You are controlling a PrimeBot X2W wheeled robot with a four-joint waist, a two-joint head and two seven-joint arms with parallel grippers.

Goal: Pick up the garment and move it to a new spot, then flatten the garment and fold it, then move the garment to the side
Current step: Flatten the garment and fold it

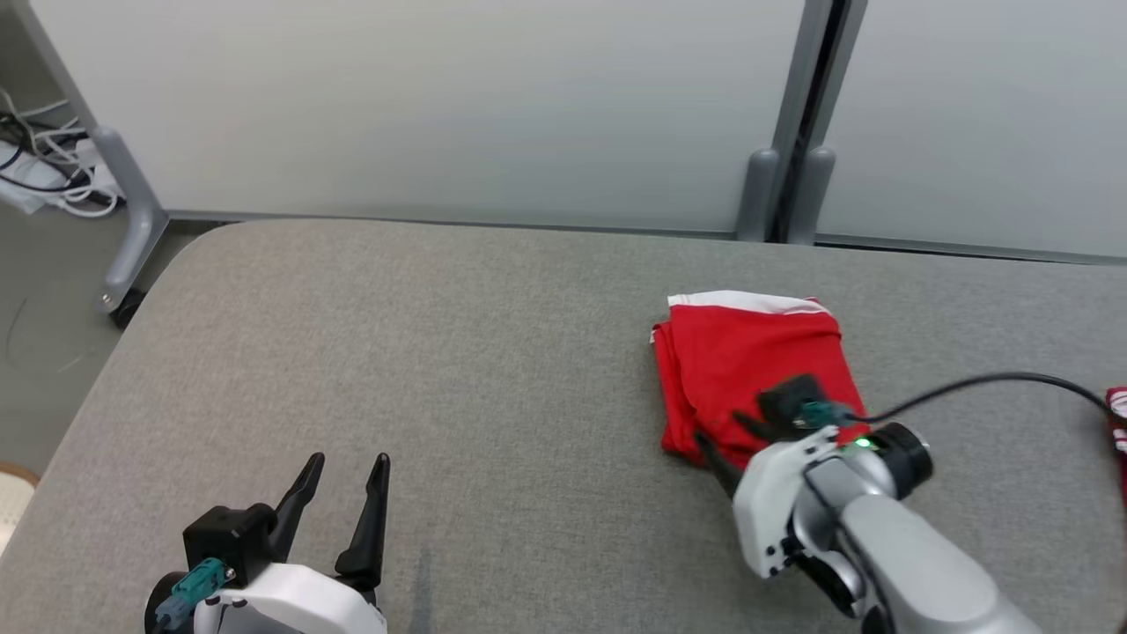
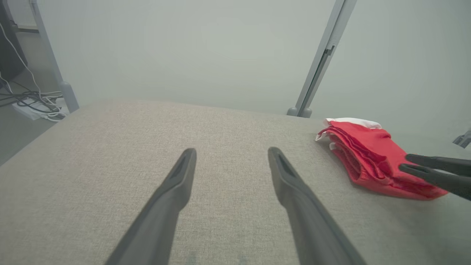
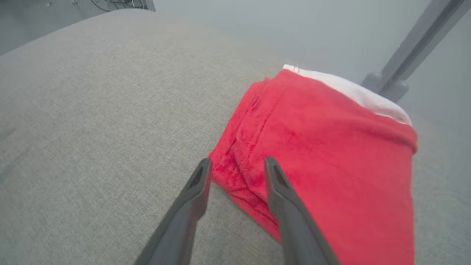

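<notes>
Garment is seen twd far-right of table; R gripper, fingers parted & empty, is set at its near-left corner.

A red-and-white cloth is cut off at right — the right hand hides part of the garment.

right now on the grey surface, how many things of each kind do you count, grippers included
folded red garment: 1
red and white cloth at the right edge, cut off: 1
grippers: 2, left gripper and right gripper
total: 4
</notes>
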